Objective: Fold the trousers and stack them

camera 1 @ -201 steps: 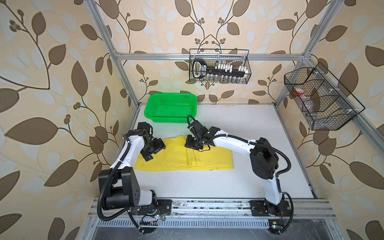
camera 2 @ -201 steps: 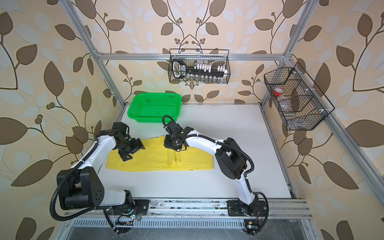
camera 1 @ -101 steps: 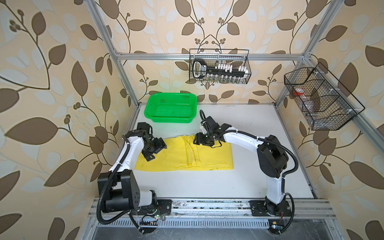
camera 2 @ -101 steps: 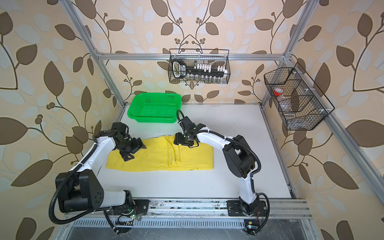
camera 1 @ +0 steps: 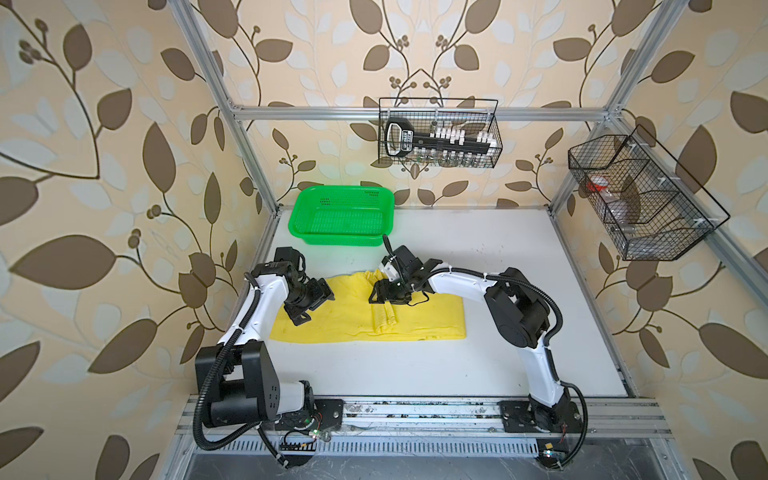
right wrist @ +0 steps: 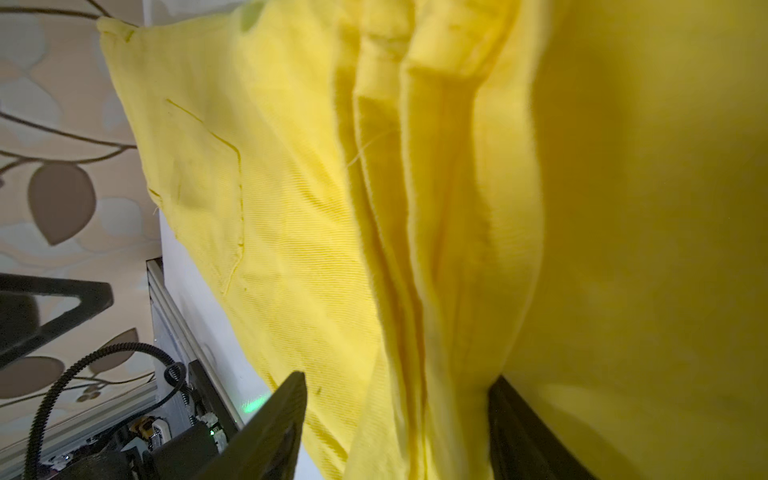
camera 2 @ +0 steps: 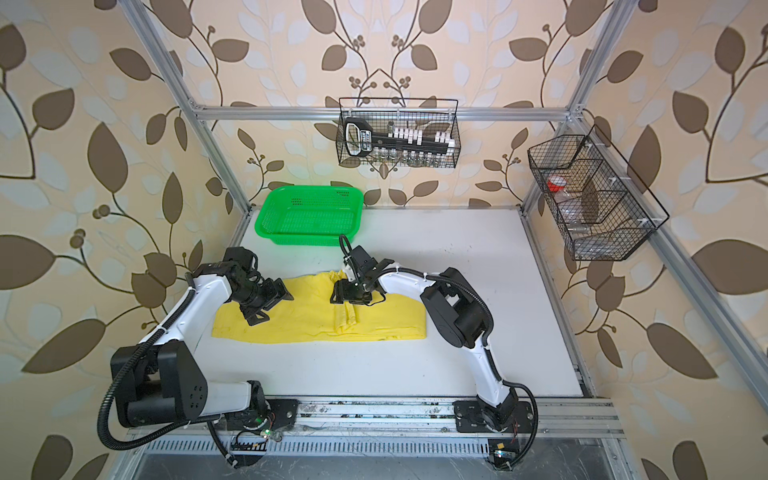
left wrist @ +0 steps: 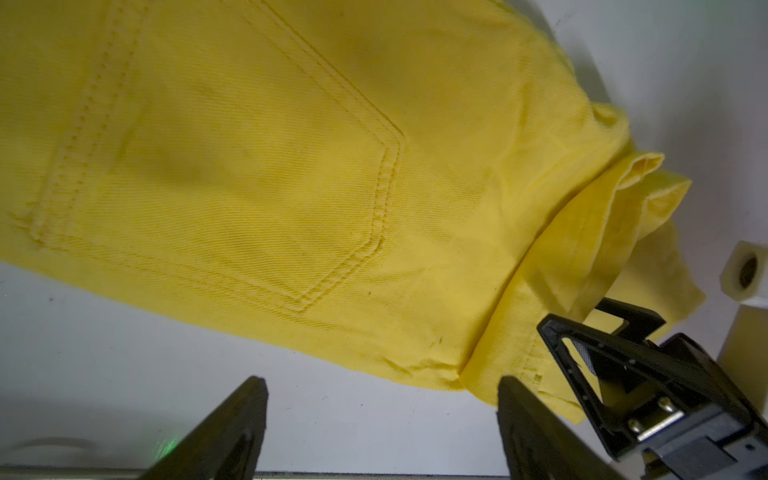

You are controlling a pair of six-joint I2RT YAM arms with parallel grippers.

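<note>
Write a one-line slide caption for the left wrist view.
Open left gripper poised over the white table beside the yellow trousers, stitched back pocket facing up.

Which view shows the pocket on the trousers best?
The left wrist view: the pocket fills it, stitching sharp. The right wrist view shows only a faint outline of it beside the folded layers; in both top views the trousers look plain.

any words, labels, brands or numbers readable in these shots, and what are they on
Label on the black tool in the back wire basket: white print, too small to read.
Items in the side wire basket: too small to tell whether they carry print.
Trousers: no text shows.
Green basket: no text shows.
Nothing can be quoted.
</note>
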